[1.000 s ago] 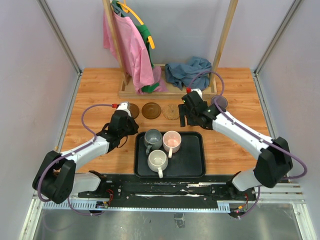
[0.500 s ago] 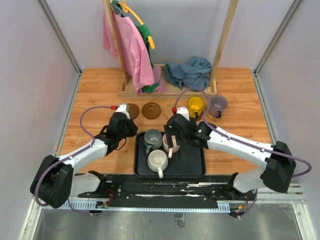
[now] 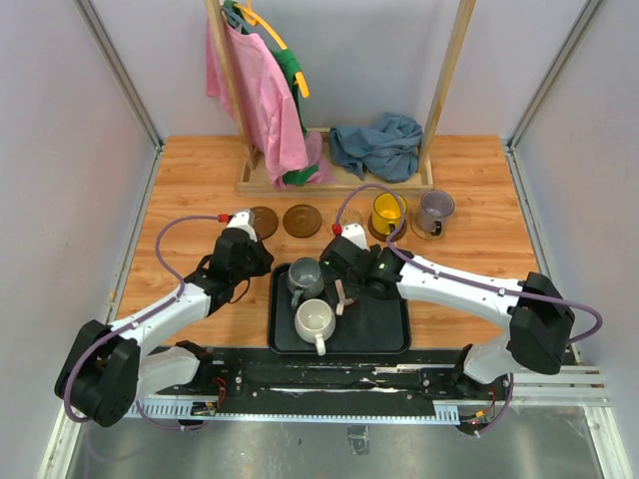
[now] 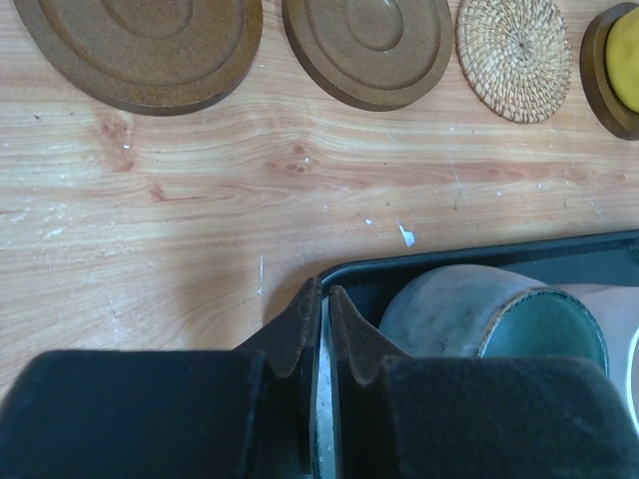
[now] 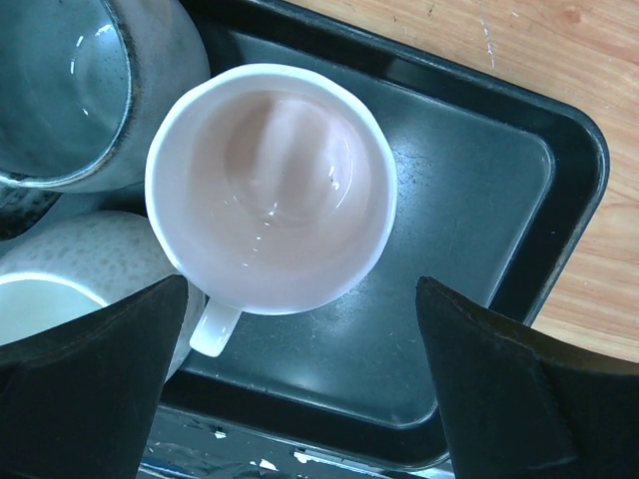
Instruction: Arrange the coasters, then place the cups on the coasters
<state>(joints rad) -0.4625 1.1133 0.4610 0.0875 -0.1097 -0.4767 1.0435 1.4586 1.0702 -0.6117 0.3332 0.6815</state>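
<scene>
Here pink cup point(image 5: 270, 185) glossy, upright (on tray point(image 5: 571, 140)).

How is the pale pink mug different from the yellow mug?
The pale pink mug sits in the black tray; the yellow mug stands on a dark brown wooden coaster. The open right gripper hangs over the pink mug; no gripper is at the yellow mug. Both stand upright.
</scene>
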